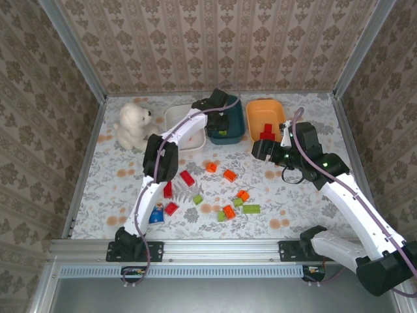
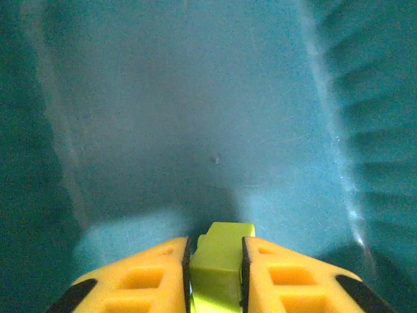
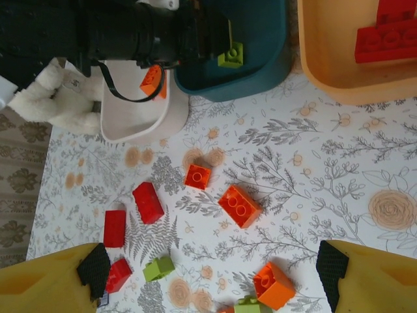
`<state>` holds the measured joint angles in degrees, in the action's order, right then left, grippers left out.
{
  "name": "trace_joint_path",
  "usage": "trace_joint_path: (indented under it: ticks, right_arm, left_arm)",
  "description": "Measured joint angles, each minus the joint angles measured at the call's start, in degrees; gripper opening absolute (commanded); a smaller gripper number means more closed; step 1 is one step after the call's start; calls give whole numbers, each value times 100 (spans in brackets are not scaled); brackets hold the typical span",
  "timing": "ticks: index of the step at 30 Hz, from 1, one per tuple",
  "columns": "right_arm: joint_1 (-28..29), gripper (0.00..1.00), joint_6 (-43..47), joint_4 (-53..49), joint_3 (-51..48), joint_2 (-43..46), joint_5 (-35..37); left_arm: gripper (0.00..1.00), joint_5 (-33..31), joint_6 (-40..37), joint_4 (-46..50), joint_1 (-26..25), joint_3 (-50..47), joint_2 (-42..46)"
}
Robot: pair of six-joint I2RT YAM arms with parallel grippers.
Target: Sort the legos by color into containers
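Observation:
My left gripper (image 2: 215, 251) is down inside the dark teal tub (image 2: 195, 117), shut on a lime green lego (image 2: 221, 261) that touches both pads. From above, that gripper (image 1: 218, 111) is over the teal tub (image 1: 229, 127). My right gripper (image 3: 213, 270) hangs open and holds nothing, above loose legos: an orange one (image 3: 239, 206), a red one (image 3: 148, 202) and a green one (image 3: 158, 267). Red legos (image 3: 384, 39) lie in the orange tub (image 3: 332, 65). In the white tub (image 3: 137, 117) lies an orange lego (image 3: 153, 79).
A white teddy bear (image 1: 132, 124) sits at the back left beside the white tub (image 1: 182, 127). A blue-and-white packet (image 1: 156, 214) lies near the front left. Several legos are scattered mid-table, among them a green one (image 1: 251, 209). Walls enclose the table on three sides.

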<state>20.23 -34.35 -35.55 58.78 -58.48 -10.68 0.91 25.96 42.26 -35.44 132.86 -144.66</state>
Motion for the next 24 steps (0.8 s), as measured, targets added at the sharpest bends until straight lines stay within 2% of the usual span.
trace_joint_path:
  ticks: [6,11,14,18,24]
  right_arm:
    - [0,86,28,-186,13,-17,0]
    - [214,86,293,-337,260,-328,81]
    - [846,85,529,-363,501,-695,236]
    - [1954,85,765,-273,855,-1458,326]
    - [3095,83,831,-111,1895,-3233,407]
  left_arm:
    - [55,109,138,-4,-11,4,0]
    - [59,197,256,0,7,-22,103]
    - [60,216,428,-133,72,-570,643]
    - [60,201,769,-498,330,-2284,2288]
    - [59,-184,1231,-721,1300,-5180,5731]
